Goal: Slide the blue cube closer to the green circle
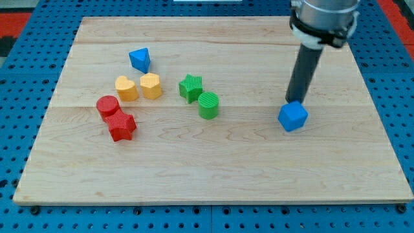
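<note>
pale wooden board [213, 162] on a blue pegboard [19, 77]. blue cube [293, 116] sits view's right, well apart from the green circle [208, 105] at centre. my tip [292, 101], a bare rod holding nothing, touches the cube's top edge. arm's upper part is cut off at the view's top.

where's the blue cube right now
The blue cube sits on the view's right side of the board, well right of the green circle, with my tip at its top edge.
</note>
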Tool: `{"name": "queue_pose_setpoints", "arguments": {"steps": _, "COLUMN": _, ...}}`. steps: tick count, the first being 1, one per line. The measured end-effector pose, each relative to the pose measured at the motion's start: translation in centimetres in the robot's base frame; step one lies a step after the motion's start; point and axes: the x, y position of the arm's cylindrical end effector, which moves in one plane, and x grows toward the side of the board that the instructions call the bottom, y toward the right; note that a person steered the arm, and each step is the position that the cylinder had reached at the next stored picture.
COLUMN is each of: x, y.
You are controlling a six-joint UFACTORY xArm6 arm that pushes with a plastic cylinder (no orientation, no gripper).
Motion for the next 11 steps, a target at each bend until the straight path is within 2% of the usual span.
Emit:
{"name": "queue_pose_setpoints", "arguments": {"steps": 1, "x": 1.6, "y": 0.0}}
{"name": "queue_pose_setpoints", "arguments": {"steps": 2, "x": 3.1, "y": -3.4}}
{"name": "queue_pose_setpoints", "arguments": {"steps": 3, "x": 3.8, "y": -1.8}}
{"name": "queue_pose_setpoints", "arguments": {"steps": 4, "x": 5.7, "y": 3.0}}
{"name": "queue_pose_setpoints", "arguments": {"steps": 5, "x": 8.0, "y": 5.2}}
{"name": "queue_pose_setpoints", "arguments": {"steps": 6, "x": 8.8, "y": 0.1}}
{"name": "queue_pose_setpoints", "arguments": {"steps": 7, "x": 7.1, "y": -7.2}}
{"name": "queue_pose_setpoints", "arguments": {"steps": 8, "x": 6.0, "y": -8.3}}
{"name": "queue_pose_setpoints", "arguments": {"steps": 9, "x": 4.9, "y": -4.8}}
{"name": "queue_pose_setpoints", "arguments": {"steps": 11, "x": 5.5, "y": -9.9}}
